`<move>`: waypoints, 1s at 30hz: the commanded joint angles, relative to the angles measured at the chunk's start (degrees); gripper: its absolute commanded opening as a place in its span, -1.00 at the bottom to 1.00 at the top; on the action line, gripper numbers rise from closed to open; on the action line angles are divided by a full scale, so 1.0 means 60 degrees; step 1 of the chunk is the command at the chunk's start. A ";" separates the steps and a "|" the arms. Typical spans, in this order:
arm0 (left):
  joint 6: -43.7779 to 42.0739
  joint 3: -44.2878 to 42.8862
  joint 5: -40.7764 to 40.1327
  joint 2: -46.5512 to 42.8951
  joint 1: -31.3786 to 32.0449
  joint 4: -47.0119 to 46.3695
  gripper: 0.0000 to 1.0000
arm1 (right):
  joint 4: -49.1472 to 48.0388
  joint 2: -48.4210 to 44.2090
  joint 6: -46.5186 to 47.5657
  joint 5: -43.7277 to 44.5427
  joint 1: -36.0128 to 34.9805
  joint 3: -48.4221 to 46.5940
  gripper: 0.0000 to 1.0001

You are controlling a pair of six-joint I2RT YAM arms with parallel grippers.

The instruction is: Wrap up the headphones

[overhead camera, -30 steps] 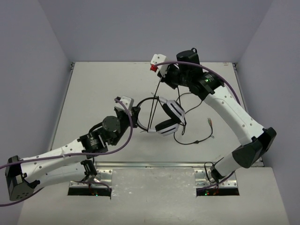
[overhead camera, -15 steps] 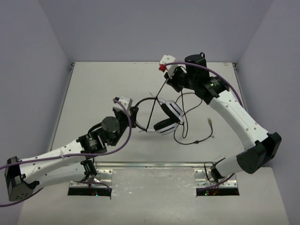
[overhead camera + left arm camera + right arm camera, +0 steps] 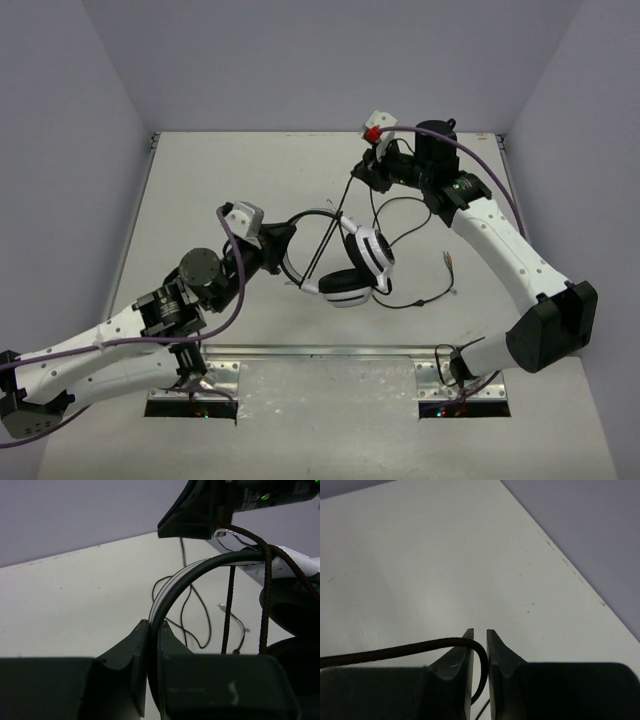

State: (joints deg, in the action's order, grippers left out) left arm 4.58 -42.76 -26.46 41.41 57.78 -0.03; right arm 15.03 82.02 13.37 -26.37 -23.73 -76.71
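Clamping state, left tool: fingers pressed together on the headphones, gripping the headband near the counter's middle.
Right tool: fingers drawn almost together, the cable loose between them; raised toward the far right corner.
Cable run: a taut strand descends from the right tool across the headband; slack loops lie on the counter toward the right edge.
Earcups: right of the left tool; contact with the counter cannot be told.
Open room: broad counter surface between the left tool and the left edge.
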 commanded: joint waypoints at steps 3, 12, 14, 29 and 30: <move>0.0218 -0.1354 0.1172 -0.0456 0.0287 -0.2205 -0.99 | -0.3185 -0.0252 -0.1929 -0.1824 0.0468 0.1077 -0.65; 0.0686 -0.2185 0.0324 0.0127 0.0302 -0.2881 -0.99 | -0.7115 0.0567 -0.5387 -0.3763 0.0279 0.2382 -0.47; 0.0803 -0.2554 0.0191 0.0363 0.0302 -0.2619 -0.99 | -0.7701 0.0919 -0.5509 -0.3633 0.0088 0.2603 -0.46; 0.1903 -0.4649 -0.4711 0.1578 0.0302 -0.2265 -0.99 | -1.1454 0.2136 -0.6798 -0.3179 -0.1521 0.5106 -0.64; 0.1859 -0.4752 -0.4905 0.1725 0.0287 -0.2265 -0.99 | -1.1484 0.2121 -0.6783 -0.3120 -0.1684 0.5254 -0.64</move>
State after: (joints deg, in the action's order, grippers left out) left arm 12.32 -67.02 -47.92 50.43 58.96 -5.65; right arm -45.19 95.57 -25.74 -45.30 -30.39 -46.72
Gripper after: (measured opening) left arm 0.060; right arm 0.187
